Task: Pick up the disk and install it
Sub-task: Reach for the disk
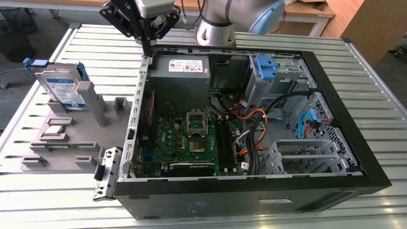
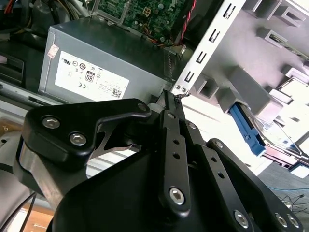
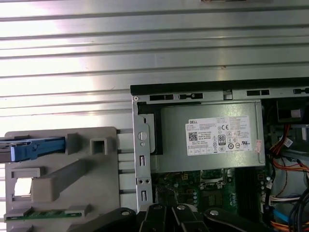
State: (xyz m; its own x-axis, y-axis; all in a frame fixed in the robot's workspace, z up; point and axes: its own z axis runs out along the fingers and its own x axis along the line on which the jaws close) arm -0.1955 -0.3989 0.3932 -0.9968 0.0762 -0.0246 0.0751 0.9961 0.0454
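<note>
Hovering over one corner of the open black computer case [image 1: 254,188], my pincer [image 1: 147,51] had its black fingers pressed together, and they pinched nothing. In the second wrist view the pincer [image 2: 173,95] tapered to a closed tip just beside the slotted silver metal strip [image 2: 205,53] along the case wall, close to the grey boxy power supply [image 2: 96,63] with its white label. The disk [image 1: 60,88], a flat silver metal hard drive with a blue-and-white label framed by a blue plastic caddy, stood on edge in the grey plastic fixture [image 1: 70,129] on the slatted metal tabletop [image 1: 95,43]. It sat outside the case, toward the exterior view's left and well apart from my pincer. In the first wrist view the disk [image 3: 36,147] showed as a blue edge slotted into that fixture [image 3: 87,193], with the power supply [image 3: 212,135] beside it inside the case. Within the case lay the green motherboard [image 1: 190,138], and a bare blue plastic bracket [image 1: 266,64] sat in the drive bay at the far corner, next to orange and black cables [image 1: 251,117].
</note>
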